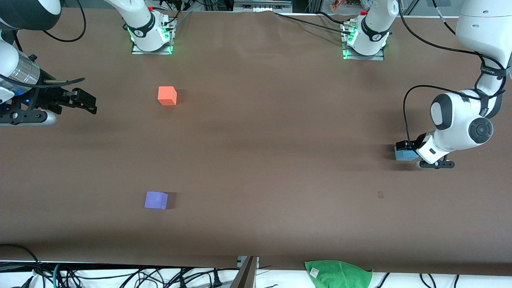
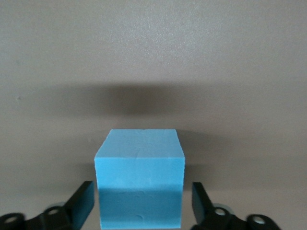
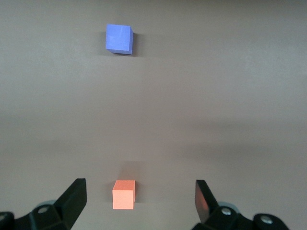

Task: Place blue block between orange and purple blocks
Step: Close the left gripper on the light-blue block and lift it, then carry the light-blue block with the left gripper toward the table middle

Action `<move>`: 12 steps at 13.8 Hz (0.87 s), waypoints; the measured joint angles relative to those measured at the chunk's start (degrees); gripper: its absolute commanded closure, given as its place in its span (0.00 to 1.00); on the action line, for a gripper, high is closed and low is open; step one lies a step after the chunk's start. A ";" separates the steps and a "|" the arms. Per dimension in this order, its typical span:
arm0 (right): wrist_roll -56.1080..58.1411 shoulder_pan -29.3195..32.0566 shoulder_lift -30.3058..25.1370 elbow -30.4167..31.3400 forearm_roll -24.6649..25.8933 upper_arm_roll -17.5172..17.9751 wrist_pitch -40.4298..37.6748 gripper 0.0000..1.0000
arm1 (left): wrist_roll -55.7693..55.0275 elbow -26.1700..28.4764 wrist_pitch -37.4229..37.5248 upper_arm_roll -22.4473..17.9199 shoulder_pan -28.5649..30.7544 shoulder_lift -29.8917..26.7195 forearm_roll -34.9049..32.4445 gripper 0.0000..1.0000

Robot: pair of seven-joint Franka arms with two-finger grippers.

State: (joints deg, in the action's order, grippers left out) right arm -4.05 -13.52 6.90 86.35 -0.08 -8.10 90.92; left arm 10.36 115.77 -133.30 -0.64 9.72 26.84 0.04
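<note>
**A:** Front view first. What's on the table [image 1: 256, 132]?

**B:** Brown tabletop with three cubes. The blue block [image 1: 403, 153] sits close to the edge at the left arm's end, about midway between the robots' edge and the camera's edge. The left gripper [image 1: 405, 150] is down at table level right on it, but the wrist housing covers most of the fingers from here. The orange block [image 1: 167, 96] is toward the right arm's end, closer to the robots' edge. The purple block [image 1: 156, 200] is on that same side but nearer the camera edge, roughly in line with the orange one and well apart from it. The right gripper [image 1: 90, 102] hangs in the air over the right arm's end of the table, just waiting. A green cloth [image 1: 338, 274] lies at the camera-side edge.

**A:** Left wrist view?

**B:** The blue block [image 2: 139, 179] fills the middle, resting on the table between the left gripper's [image 2: 143, 201] fingers [image 2: 82, 201]. There's a thin gap on each side, so the pads sit alongside the cube without clamping it.

**A:** And the right wrist?

**B:** The right gripper's [image 3: 139, 201] fingers [image 3: 74, 196] are spread wide with nothing in them. Down below are the orange block [image 3: 123, 194] and the purple block [image 3: 118, 39], well apart with bare table between them.
</note>
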 measured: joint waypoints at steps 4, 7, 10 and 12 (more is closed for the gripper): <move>0.00 0.00 0.00 0.00 0.00 0.00 0.00 0.00 | 1.23 -0.02 -0.18 0.04 0.27 -0.13 0.00 0.60; 0.00 0.00 0.00 -0.04 0.00 0.00 0.10 0.00 | 1.31 -0.82 0.33 0.26 0.28 -0.18 0.00 0.59; 0.00 -0.05 0.00 -0.22 0.00 0.05 0.15 0.00 | 0.82 -5.91 6.72 3.25 0.27 -0.80 0.01 0.59; 0.00 -0.07 0.00 -0.22 0.00 0.07 0.15 0.00 | -3.07 -10.50 12.34 7.92 0.14 -1.64 0.02 0.59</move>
State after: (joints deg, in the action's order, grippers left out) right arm -4.05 -13.59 6.89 86.13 -0.08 -8.03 91.06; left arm 7.29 105.27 -120.96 7.28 9.86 25.19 0.06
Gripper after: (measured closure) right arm 0.000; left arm 0.432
